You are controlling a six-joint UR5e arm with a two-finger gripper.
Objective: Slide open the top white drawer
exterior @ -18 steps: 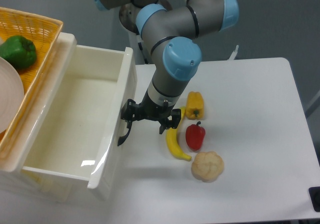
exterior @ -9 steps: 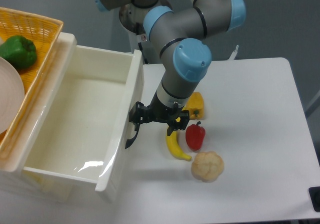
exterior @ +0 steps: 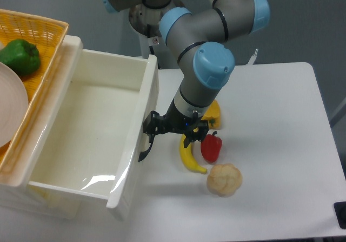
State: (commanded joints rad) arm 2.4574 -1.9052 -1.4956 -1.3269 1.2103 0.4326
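"Where is the top white drawer [exterior: 81,128]?"

"On the left, pulled far out of the cabinet. You can see its bare inside."

"And the gripper [exterior: 153,135]?"

"Right at the drawer's front, on the black handle [exterior: 145,151]. The drawer lies to its left. It is wide open at the handle, but the fingers are dark and small."

"Which way does it slide?"

"Right, toward the banana [exterior: 188,155], I think."

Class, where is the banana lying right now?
The banana lies on the white table near the picture's centre, just below the claw, with the red pepper at its right and the cauliflower lower right.
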